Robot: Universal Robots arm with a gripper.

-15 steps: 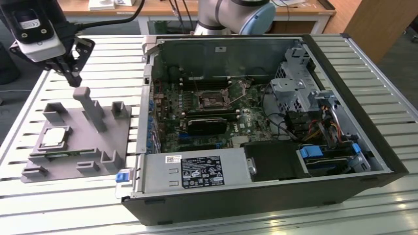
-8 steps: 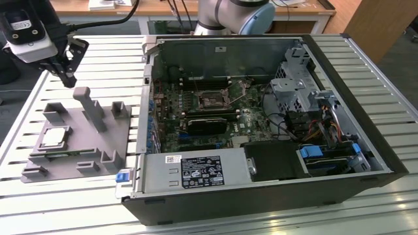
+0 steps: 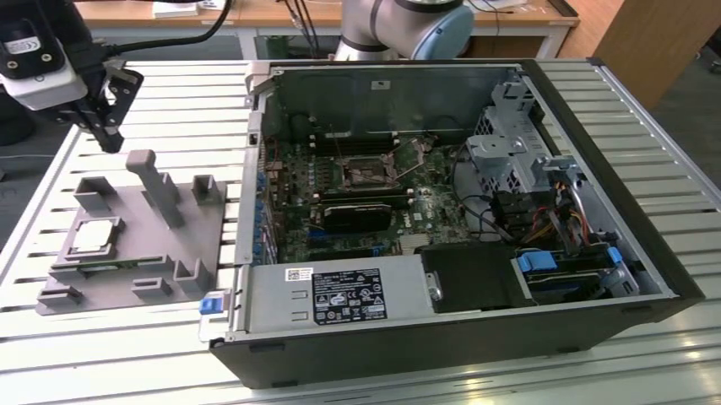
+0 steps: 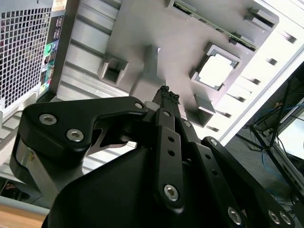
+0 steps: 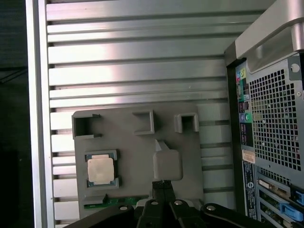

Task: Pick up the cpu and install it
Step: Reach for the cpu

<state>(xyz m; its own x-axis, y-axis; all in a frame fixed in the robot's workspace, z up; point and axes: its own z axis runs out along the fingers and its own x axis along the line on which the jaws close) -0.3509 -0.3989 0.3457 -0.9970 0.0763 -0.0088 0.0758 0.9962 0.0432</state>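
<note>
Now the cpu (image 3: 93,236) is seen lying flat in a square pocket of the grey holder plate (image 3: 141,224) on the tabletop (image 3: 181,93), beside the open computer case (image 3: 451,359). The hand (image 3: 113,143) is held above the plate, pressed together and empty. The cpu is judged light, stiff and easily hurt, so it is best taken by its thin edges.

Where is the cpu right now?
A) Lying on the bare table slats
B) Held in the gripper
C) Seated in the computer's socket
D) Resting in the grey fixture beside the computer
D. In the first wrist view, the cpu sits in a square recess of the grey fixture, outside the computer, with the gripper apart from it and holding nothing.
</note>
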